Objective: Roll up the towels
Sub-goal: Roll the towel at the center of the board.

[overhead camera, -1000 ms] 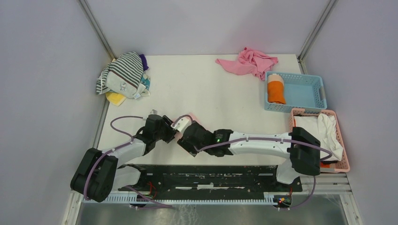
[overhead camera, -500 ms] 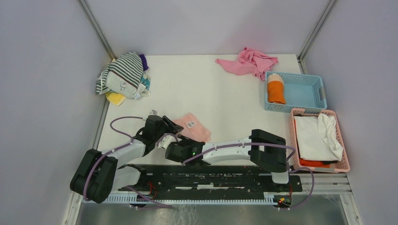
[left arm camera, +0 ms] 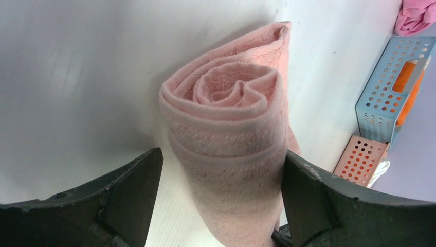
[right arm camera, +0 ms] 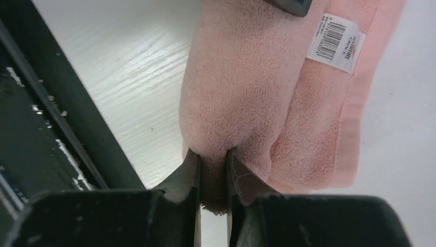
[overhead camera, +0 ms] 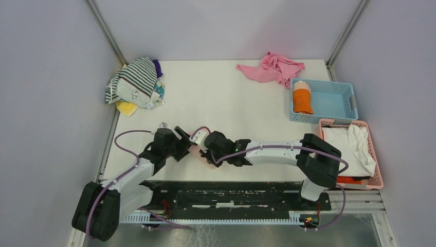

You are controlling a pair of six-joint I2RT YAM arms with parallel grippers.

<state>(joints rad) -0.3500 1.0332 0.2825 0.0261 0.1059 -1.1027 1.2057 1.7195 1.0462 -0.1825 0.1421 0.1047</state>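
The pale pink towel (left arm camera: 226, 118) lies rolled near the table's front edge, its spiral end facing the left wrist camera. My left gripper (left arm camera: 221, 200) is open around the roll: one finger touches its side, the other stands apart. My right gripper (right arm camera: 213, 170) is shut on a fold at the roll's other end, near the white label (right arm camera: 337, 43). From above, both grippers (overhead camera: 184, 140) (overhead camera: 206, 152) cover most of the pink towel (overhead camera: 199, 152). The orange towel (overhead camera: 302, 99) lies rolled in the blue basket (overhead camera: 339, 103).
A heap of striped clothes (overhead camera: 134, 82) sits at the back left, and a bright pink cloth (overhead camera: 272, 68) at the back right. A pink basket (overhead camera: 360, 124) holding white cloth stands at the right. The black base rail (overhead camera: 221, 193) runs along the near edge.
My right gripper came down to the pink towel and closed on its end. My left gripper opened wider around the roll. The towel is now mostly covered from above.
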